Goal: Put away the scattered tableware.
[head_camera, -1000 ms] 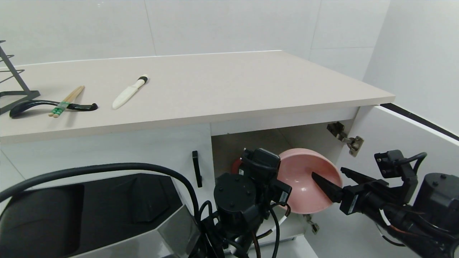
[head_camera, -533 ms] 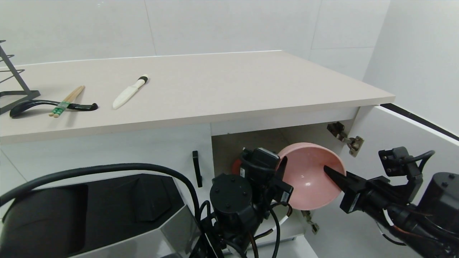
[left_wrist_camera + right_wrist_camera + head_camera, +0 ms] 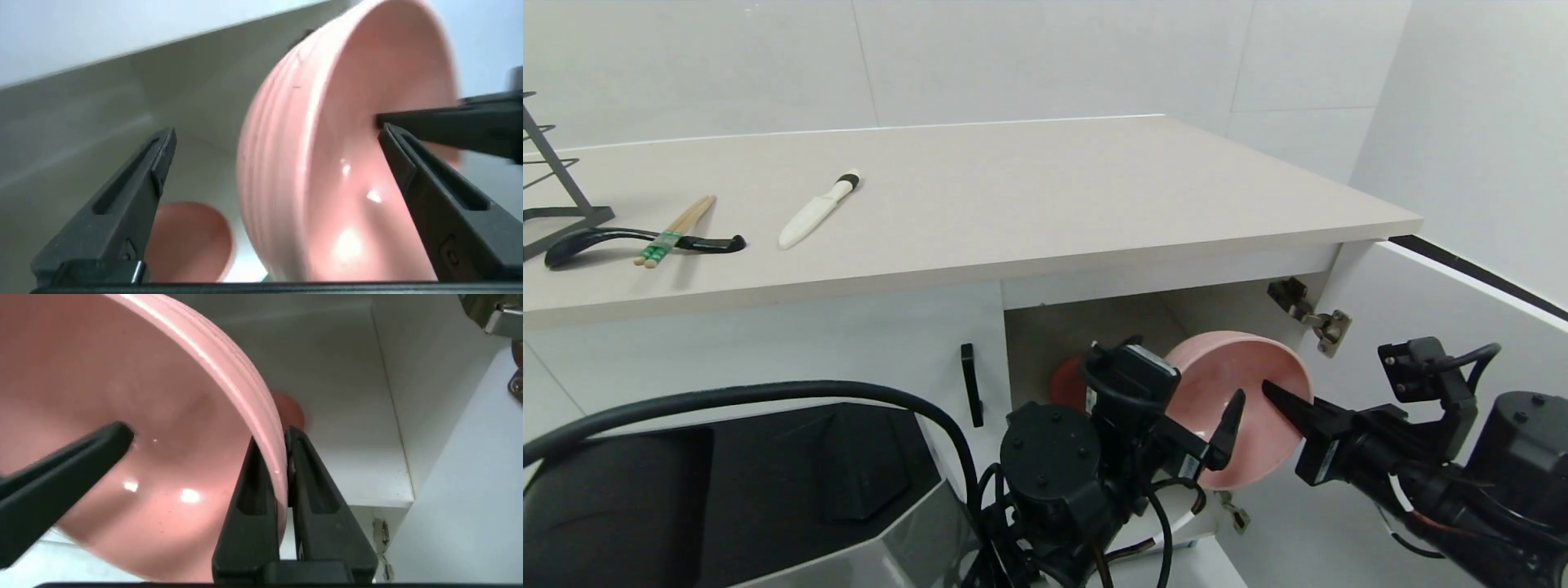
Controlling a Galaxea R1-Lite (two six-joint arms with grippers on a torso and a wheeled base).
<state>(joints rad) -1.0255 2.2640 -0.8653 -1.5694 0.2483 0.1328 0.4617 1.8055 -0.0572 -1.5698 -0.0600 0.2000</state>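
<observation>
The right gripper (image 3: 275,451) is pinched tight on the rim of the pink bowl (image 3: 1258,363), one finger inside the wall and one outside. It holds the bowl tipped on edge in the mouth of the open cabinet (image 3: 1094,327), under the countertop (image 3: 1013,204). The left gripper (image 3: 275,135) is spread wide and grips nothing. Its fingers straddle the bowl, one clear of the ribbed outside and one reaching into the hollow close to the right gripper's inner finger.

The hold looks thin: a glazed rim clamped at a single spot could swing or slide out if the arm jolts. If the left jaws close off-centre, they may lever the bowl free or strike the other gripper. A red dish (image 3: 184,241) already sits on the shelf just behind, so a push too deep or too low risks a knock, as does drifting towards the door hinge (image 3: 1311,314).

Chopsticks (image 3: 674,220), a black spoon (image 3: 629,238) and a white knife (image 3: 817,211) lie on the counter, well apart from the bowl.
</observation>
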